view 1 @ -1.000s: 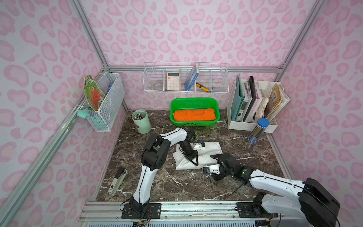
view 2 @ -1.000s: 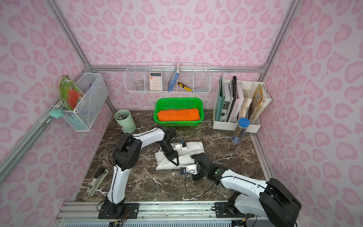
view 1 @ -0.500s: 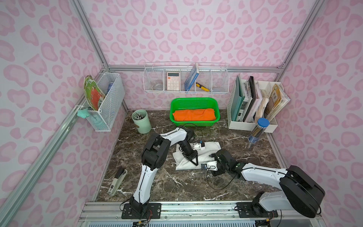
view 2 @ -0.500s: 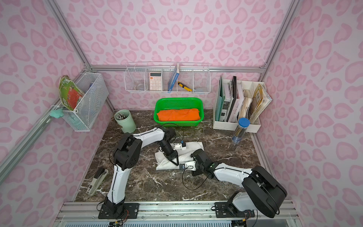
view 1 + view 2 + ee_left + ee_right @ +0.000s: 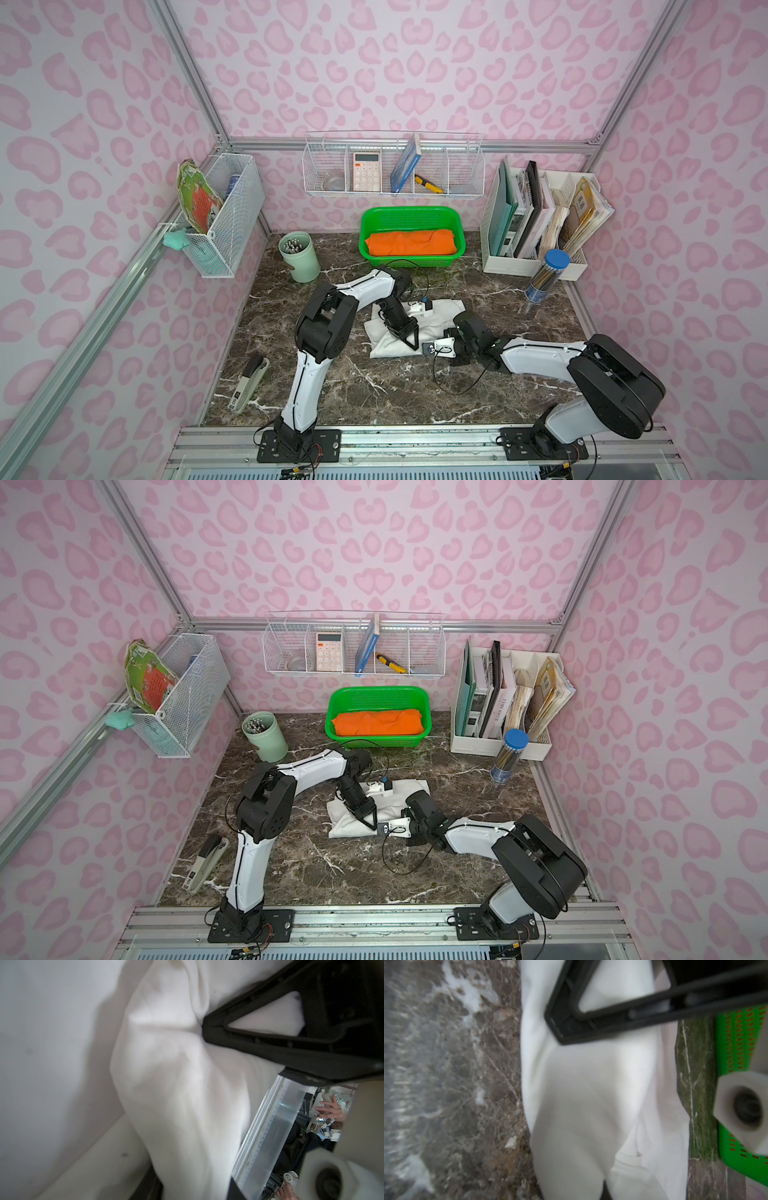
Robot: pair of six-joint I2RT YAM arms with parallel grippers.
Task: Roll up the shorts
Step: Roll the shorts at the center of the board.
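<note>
The white shorts lie partly rolled in the middle of the marble table. My left gripper is pressed down on the roll's near side. In the left wrist view a thick fold of the shorts fills the gap between its parted jaws. My right gripper is at the roll's right end, close beside the left one. In the right wrist view it is shut, with the shorts bulging out of its jaws.
A green basket with an orange cloth stands just behind the shorts. A mint pen cup is back left, a stapler front left. A file holder and a blue-capped tube stand back right.
My right gripper came down on the right end of the shorts and shut on the fabric. The left gripper stayed on the roll.
</note>
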